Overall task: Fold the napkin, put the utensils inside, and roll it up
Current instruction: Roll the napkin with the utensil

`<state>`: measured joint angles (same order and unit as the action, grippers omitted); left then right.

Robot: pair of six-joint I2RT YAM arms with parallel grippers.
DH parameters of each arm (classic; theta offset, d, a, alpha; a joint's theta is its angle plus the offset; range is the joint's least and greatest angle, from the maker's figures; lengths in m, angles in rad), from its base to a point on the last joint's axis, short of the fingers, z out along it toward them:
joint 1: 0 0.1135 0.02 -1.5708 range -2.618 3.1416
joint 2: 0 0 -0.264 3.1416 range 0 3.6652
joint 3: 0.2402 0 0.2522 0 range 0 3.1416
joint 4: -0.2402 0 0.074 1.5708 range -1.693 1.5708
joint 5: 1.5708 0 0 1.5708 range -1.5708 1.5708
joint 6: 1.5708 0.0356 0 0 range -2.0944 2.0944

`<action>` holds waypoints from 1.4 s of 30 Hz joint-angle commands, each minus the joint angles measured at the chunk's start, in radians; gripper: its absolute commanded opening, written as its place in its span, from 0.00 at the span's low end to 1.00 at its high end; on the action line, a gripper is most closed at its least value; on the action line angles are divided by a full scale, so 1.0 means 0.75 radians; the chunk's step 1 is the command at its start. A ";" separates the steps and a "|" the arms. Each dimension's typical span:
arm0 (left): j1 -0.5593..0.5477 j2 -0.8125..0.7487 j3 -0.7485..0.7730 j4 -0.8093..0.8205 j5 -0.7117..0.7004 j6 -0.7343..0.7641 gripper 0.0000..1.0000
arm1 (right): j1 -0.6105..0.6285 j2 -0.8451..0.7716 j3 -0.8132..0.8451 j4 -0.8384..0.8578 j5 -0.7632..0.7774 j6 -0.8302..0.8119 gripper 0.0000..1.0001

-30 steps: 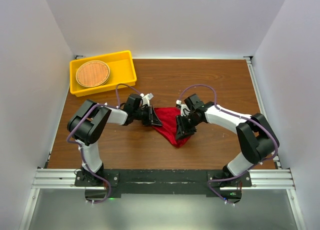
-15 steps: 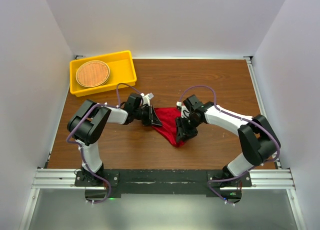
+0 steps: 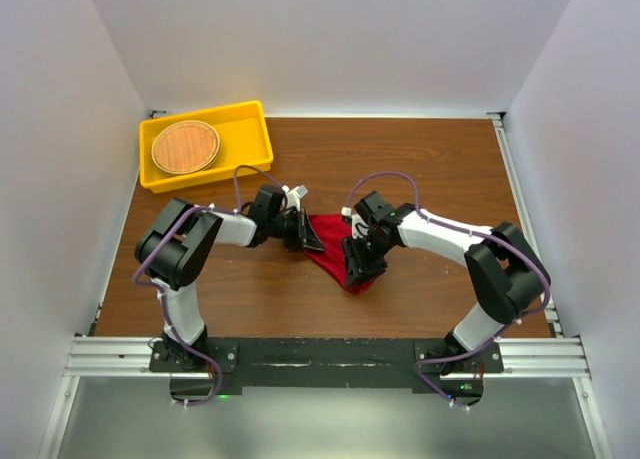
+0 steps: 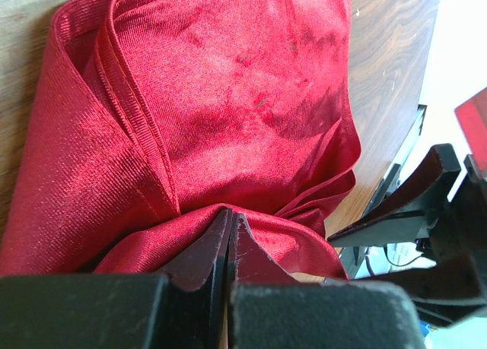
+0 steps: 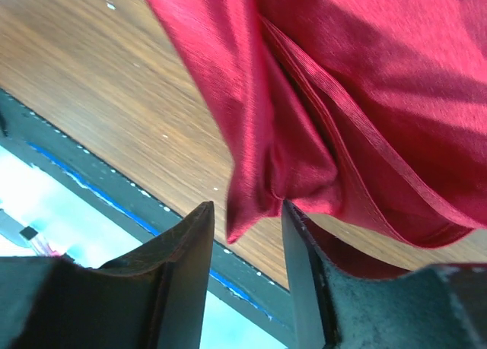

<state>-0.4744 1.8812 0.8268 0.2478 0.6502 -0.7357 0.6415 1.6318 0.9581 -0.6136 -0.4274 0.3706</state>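
Observation:
The red napkin (image 3: 335,242) lies bunched in folds on the wooden table between the two arms. My left gripper (image 3: 308,237) is at its left edge, and in the left wrist view its fingers (image 4: 230,216) are shut on a pinch of the napkin (image 4: 228,98). At the lower right part of the cloth my right gripper (image 3: 357,266) stands open. In the right wrist view a hanging corner of the napkin (image 5: 365,98) dangles between the spread jaws of the right gripper (image 5: 247,210), touching the right finger. The utensils are out of view.
A yellow bin (image 3: 250,129) stands at the back left with a round woven mat (image 3: 185,146) in it. The table's near edge and black rail (image 5: 91,174) run just below the right gripper. White walls close in the table on three sides.
My right gripper has shifted left along the napkin's lower part and its jaws have widened. The left gripper has kept its hold and place.

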 commanded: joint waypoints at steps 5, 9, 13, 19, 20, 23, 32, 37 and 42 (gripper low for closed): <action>0.003 0.059 -0.016 -0.099 -0.104 0.089 0.00 | -0.002 -0.001 -0.028 -0.024 0.130 -0.005 0.31; 0.005 0.063 -0.012 -0.114 -0.104 0.101 0.00 | -0.015 0.005 -0.013 -0.065 0.202 0.005 0.11; 0.005 0.075 -0.002 -0.128 -0.106 0.112 0.00 | -0.029 0.088 -0.050 -0.063 0.249 0.029 0.00; 0.005 0.101 0.031 -0.183 -0.104 0.157 0.00 | -0.031 0.174 -0.079 -0.072 0.343 0.015 0.01; 0.005 0.106 0.041 -0.191 -0.102 0.163 0.00 | -0.031 0.168 -0.073 -0.090 0.357 0.005 0.07; 0.005 0.112 0.045 -0.210 -0.096 0.167 0.00 | -0.029 0.095 -0.003 -0.155 0.449 -0.052 0.20; 0.005 0.112 0.076 -0.283 -0.080 0.171 0.00 | 0.110 -0.051 0.314 -0.134 0.464 -0.247 0.54; 0.007 0.120 0.082 -0.308 -0.063 0.140 0.00 | 0.280 -0.028 0.316 0.150 0.592 -0.320 0.61; 0.005 0.138 0.088 -0.328 -0.035 0.120 0.00 | 0.398 0.011 0.226 0.401 0.727 -0.400 0.62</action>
<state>-0.4732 1.9221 0.9100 0.1379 0.6891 -0.6872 0.8993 1.6188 1.1664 -0.5056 0.0006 0.1497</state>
